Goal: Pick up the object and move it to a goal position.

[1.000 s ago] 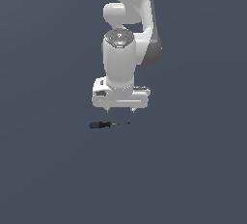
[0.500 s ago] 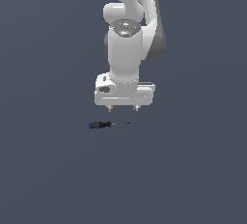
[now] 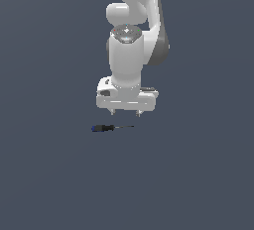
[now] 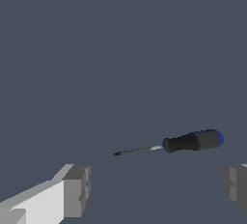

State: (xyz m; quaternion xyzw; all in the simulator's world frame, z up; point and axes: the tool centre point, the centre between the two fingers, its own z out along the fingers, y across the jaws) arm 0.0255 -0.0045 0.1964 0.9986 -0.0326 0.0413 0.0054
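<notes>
The screwdriver point(image 3: 111, 128) lies flat on the plain dark grey table point(image 3: 44, 174), alone on it. In the exterior view its black handle points toward that view's left, with a blue band at the very end, and its thin dark shaft runs toward that view's right, ending in a fine tip. Nothing touches it.

The white arm point(image 3: 130, 50) comes down from the upper edge of the exterior view and points straight down. Its tool point(image 3: 126, 112) hangs above the screwdriver, clear of it, with a visible gap between the short fingertips and the table. The tool sits a little toward the exterior view's right of the handle, roughly over the shaft.

The tool is released: its two fingers stand wide apart and hold nothing. In the wrist view one grey finger pad point(image 4: 77, 190) shows at one side of the picture and the other at the opposite edge, with bare table between them. The screwdriver point(image 4: 190, 142) shows whole in that view, beyond the fingers, lying slightly slanted, its handle nearer the second pad and its tip reaching toward the middle of the gap.
</notes>
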